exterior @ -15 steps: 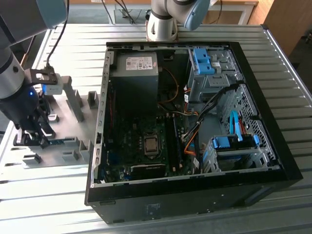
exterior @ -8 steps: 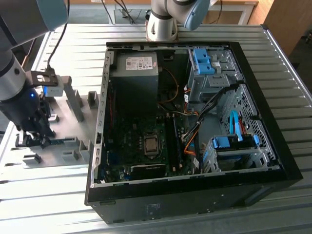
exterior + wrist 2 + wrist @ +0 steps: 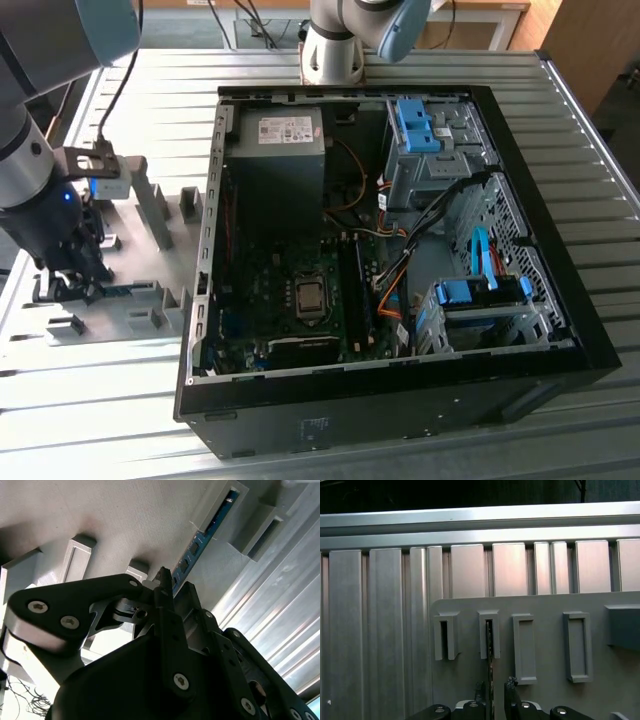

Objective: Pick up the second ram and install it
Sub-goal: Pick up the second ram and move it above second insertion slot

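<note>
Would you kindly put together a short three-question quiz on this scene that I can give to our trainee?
1. True or false: the second ram is already seated inside the computer case.
2. Multiple choice: the claw is A) at the grey holder plate, B) inside the case, C) resting on the case's rim.
3. Fill in: in the second wrist view, the stick standing in the holder's slot is ___ in colour.

Key: 1 false, because it stands on edge in a slot of the holder plate, outside the case. 2 A. 3 blue.
</note>
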